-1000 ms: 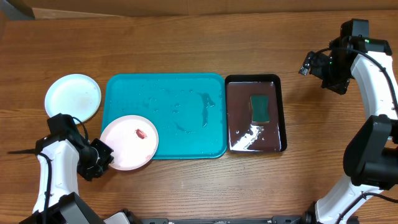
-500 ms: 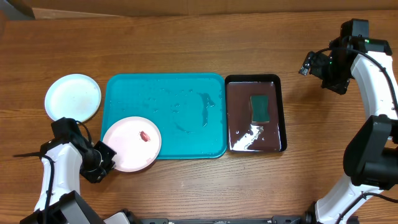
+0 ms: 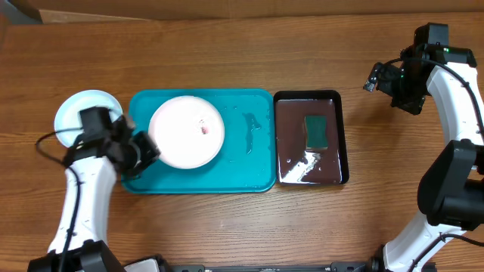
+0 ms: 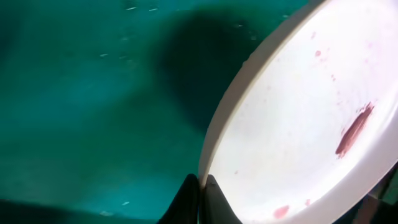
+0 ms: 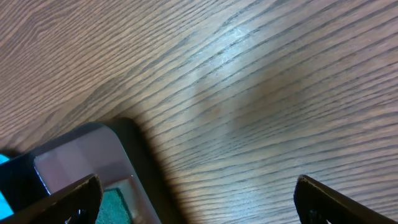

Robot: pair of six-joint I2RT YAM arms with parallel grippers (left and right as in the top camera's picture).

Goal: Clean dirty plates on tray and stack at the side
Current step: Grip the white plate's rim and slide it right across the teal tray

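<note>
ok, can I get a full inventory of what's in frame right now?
smeared plate: one, white with a red smear, over the blue tray, rim pinched by the left gripper
other plate: one, pale blue-white, on the table left of the blue tray
blue tray: one, turquoise, mid table
black tray: one, glossy black, right beside the blue tray
sponge: one, green, in the black tray
table: one, brown wood grain
left gripper: one, shut on the smeared plate
right gripper: one, open and empty, above the table past the black tray
</note>
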